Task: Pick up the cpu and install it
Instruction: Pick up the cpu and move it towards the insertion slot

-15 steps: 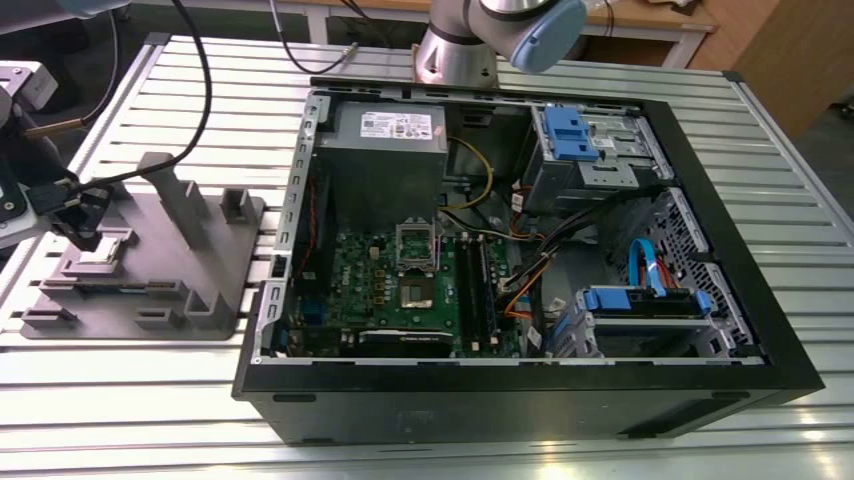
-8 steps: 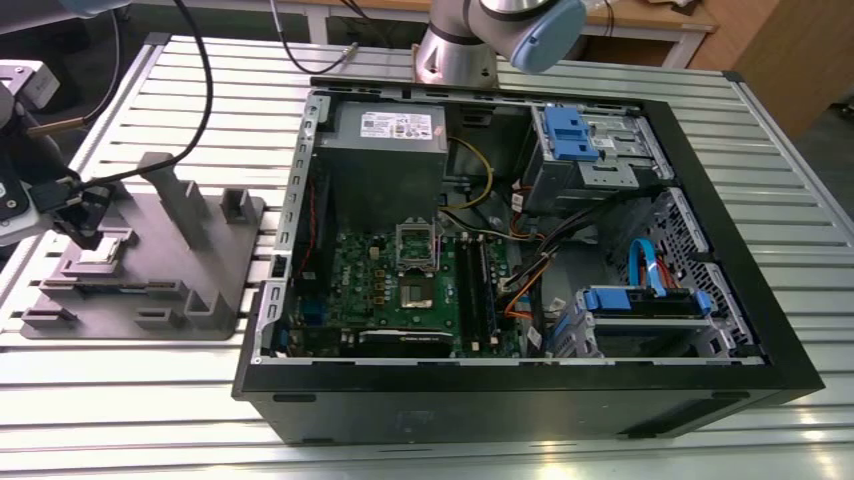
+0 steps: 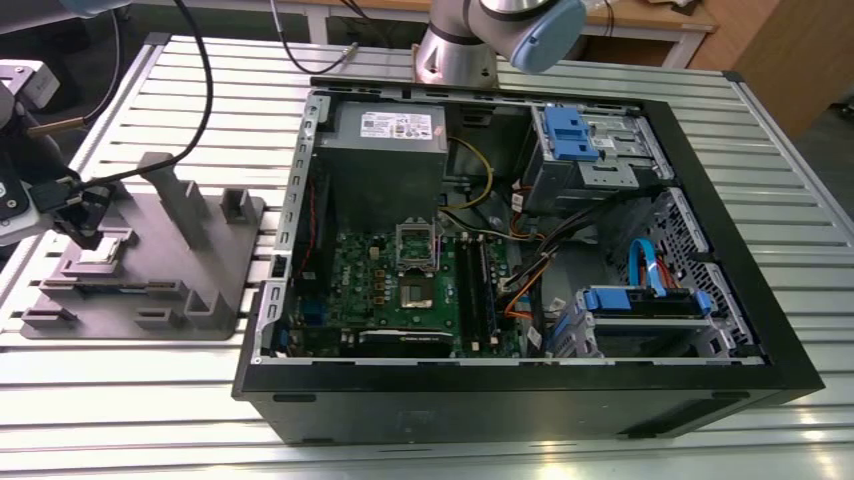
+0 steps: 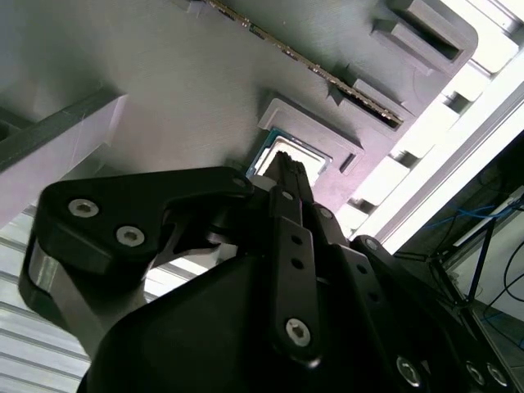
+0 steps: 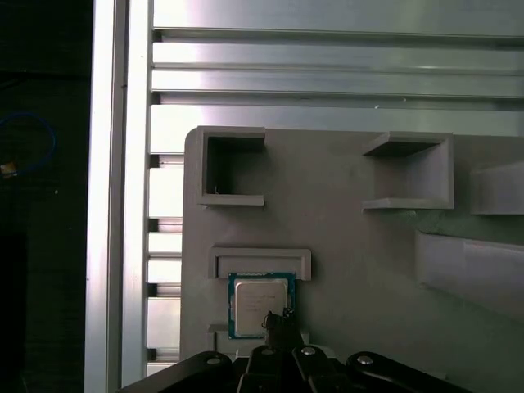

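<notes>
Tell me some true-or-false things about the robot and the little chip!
1. The cpu lies in a pocket of the grey tray. True.
2. The cpu is already installed inside the computer. False: it lies on the grey tray, outside the computer case.
3. In the first wrist view, the pincer is right over the cpu. True.
4. The computer case has its side cover on. False: it is open, and the green board shows inside.
5. The grey tray stands on the exterior view's right of the computer case. False: it stands on the exterior view's left.
</notes>
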You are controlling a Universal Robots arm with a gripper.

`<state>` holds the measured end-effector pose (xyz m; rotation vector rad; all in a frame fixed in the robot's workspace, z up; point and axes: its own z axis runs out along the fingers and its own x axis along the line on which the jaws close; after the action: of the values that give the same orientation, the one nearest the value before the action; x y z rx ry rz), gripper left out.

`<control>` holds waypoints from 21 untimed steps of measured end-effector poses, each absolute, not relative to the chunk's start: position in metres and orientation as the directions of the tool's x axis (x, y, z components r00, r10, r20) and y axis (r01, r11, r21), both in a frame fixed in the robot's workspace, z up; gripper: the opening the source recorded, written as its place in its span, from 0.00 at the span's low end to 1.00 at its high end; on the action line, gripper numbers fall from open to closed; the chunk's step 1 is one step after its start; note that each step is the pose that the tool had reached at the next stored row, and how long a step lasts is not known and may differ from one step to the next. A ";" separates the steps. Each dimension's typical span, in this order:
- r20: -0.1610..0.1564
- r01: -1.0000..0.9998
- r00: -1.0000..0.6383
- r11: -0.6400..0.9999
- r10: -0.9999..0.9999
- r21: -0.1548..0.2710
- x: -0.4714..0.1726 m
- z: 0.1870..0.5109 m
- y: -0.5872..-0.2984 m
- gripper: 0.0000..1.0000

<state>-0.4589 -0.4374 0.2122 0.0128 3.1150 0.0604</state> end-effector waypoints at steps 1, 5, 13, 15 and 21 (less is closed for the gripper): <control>-0.026 0.008 -1.000 0.999 0.009 0.039 -0.459 0.212 -0.437 0.16; -0.026 0.008 -1.000 0.999 0.009 0.039 -0.459 0.212 -0.437 0.29; -0.026 0.008 -1.000 0.999 0.009 0.039 -0.459 0.212 -0.437 0.59; -0.026 0.008 -1.000 0.999 0.009 0.039 -0.459 0.212 -0.437 0.59; -0.026 0.008 -1.000 0.999 0.009 0.041 -0.459 0.206 -0.437 0.59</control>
<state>-0.4590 -0.4371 0.2058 0.0130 3.1149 0.0644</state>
